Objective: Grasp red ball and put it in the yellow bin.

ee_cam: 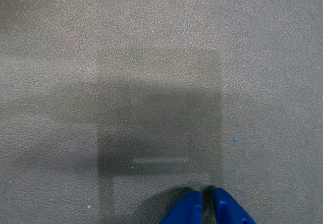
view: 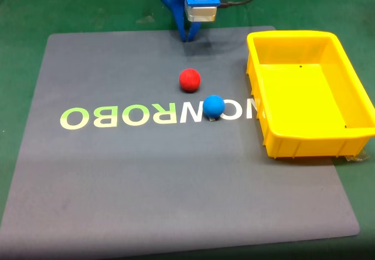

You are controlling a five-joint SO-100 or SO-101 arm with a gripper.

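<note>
The red ball (view: 189, 79) sits on the grey mat (view: 117, 184), a bit above center of the fixed view, with a blue ball (view: 214, 106) just beside it, lower right. I'd say the main risk is bumping the blue one, or nudging the red so it rolls off (smooth sphere, flat mat). The gripper (view: 188, 37) hangs at top center, jaws nearly closed, empty. The yellow bin (view: 258, 96) is at right, empty. Count: one red ball, one blue, one bin.
</note>
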